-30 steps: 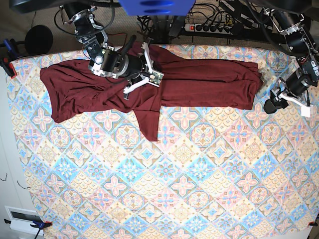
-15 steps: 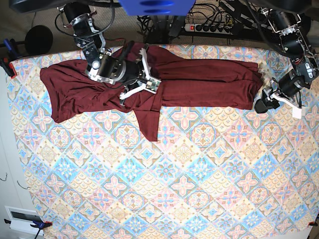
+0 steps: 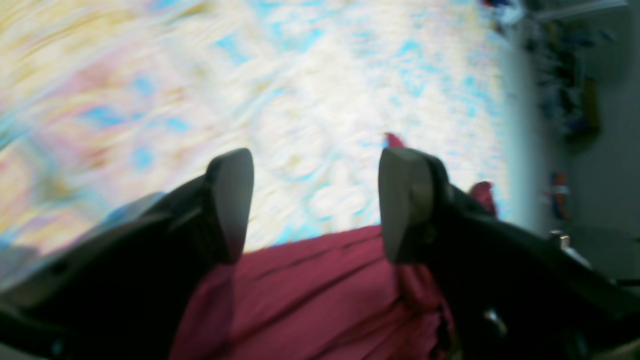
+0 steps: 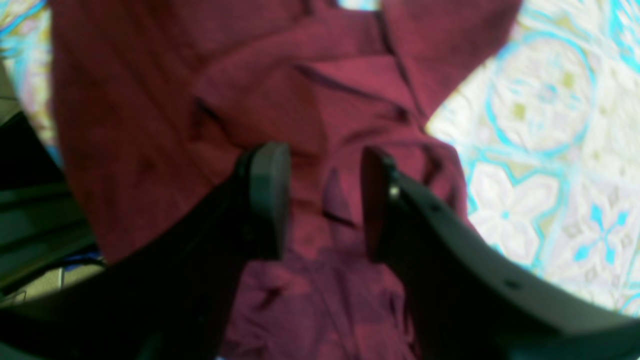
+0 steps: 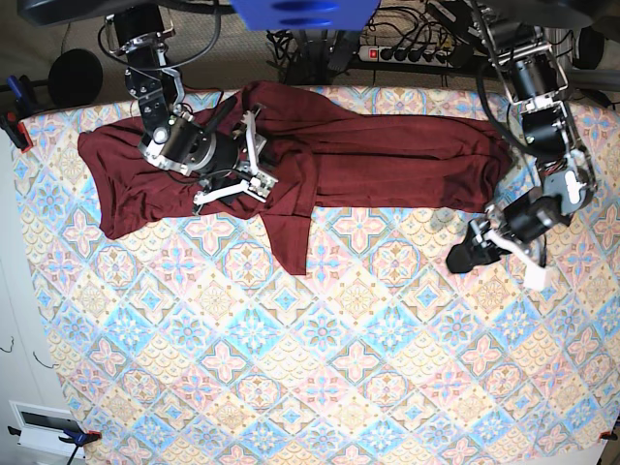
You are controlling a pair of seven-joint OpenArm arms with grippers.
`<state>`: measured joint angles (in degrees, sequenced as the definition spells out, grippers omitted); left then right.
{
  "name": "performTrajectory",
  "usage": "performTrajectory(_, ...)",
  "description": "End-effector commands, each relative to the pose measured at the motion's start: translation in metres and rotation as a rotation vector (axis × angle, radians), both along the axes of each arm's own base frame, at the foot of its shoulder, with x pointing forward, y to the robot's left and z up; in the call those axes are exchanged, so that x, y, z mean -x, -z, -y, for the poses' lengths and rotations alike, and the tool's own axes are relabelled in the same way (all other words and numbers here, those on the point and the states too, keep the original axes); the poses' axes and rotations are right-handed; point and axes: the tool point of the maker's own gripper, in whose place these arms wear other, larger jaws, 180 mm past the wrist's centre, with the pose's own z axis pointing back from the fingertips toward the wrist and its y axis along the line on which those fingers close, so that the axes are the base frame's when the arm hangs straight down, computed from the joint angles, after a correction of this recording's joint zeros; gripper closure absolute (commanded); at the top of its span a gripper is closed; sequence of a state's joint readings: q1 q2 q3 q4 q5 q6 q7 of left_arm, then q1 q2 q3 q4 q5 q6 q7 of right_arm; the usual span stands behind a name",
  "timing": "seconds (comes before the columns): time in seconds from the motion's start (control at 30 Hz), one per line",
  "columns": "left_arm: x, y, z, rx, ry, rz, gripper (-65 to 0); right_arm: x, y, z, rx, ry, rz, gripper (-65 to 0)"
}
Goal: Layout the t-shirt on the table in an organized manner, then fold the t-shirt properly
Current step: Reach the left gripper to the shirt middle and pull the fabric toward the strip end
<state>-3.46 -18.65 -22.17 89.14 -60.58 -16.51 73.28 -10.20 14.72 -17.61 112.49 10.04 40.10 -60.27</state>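
Note:
The dark maroon t-shirt (image 5: 387, 160) lies stretched along the far side of the table (image 5: 339, 368), with one sleeve hanging toward the front at the middle. My right gripper (image 5: 254, 160) hovers over the shirt's left half. In the right wrist view its fingers (image 4: 270, 200) stand apart above wrinkled maroon cloth (image 4: 150, 100), so it is open and grips nothing. My left gripper (image 5: 465, 250) hovers over bare tablecloth just in front of the shirt's right corner. In the left wrist view it is open (image 3: 315, 205), with the shirt's edge (image 3: 310, 295) beneath it.
A power strip (image 5: 407, 53) and cables run behind the table's far edge. A black round object (image 5: 76, 77) and clamps (image 5: 15, 121) are at the far left corner. A white box (image 5: 44, 426) sits at the front left.
The right gripper slid left over the shirt and opened. The left arm swung from beside the shirt's right edge toward the front and left.

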Motion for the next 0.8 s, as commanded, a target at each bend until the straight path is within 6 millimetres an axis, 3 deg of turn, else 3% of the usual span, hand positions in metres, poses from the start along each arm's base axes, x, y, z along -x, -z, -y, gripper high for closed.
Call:
performTrajectory(0.0, -0.013, -0.017, 0.015, 0.016, 0.034, 0.058, -39.0, -0.010, -0.011, 0.004, -0.020, 0.021, 0.039, -22.8)
performTrajectory(0.17, -0.026, -0.013, 0.092, -0.021, 0.200, 0.059, -39.0, -0.025, -0.017, 0.038, 0.000, 0.128, 0.066, -22.8)
performTrajectory(0.27, -0.029, 0.005, 0.133, -0.030, 0.266, 0.011, -39.0, -0.029, -0.019, 0.048, 0.006, 0.161, 0.075, -22.8)
performTrajectory(0.4, -0.037, 0.027, 0.172, -0.018, 0.316, -0.065, -38.7, -0.034, -0.022, 0.063, 0.014, 0.205, 0.086, -22.8)
performTrajectory(0.53, -0.046, 0.039, 0.195, -0.020, 0.315, -0.078, -38.5, -0.036, -0.024, 0.069, 0.003, 0.227, 0.091, -22.8)
performTrajectory(0.77, -0.037, 0.063, 0.238, 0.016, 0.354, -0.158, -38.4, -0.041, -0.043, 0.072, -0.161, 0.286, 0.090, -22.8)
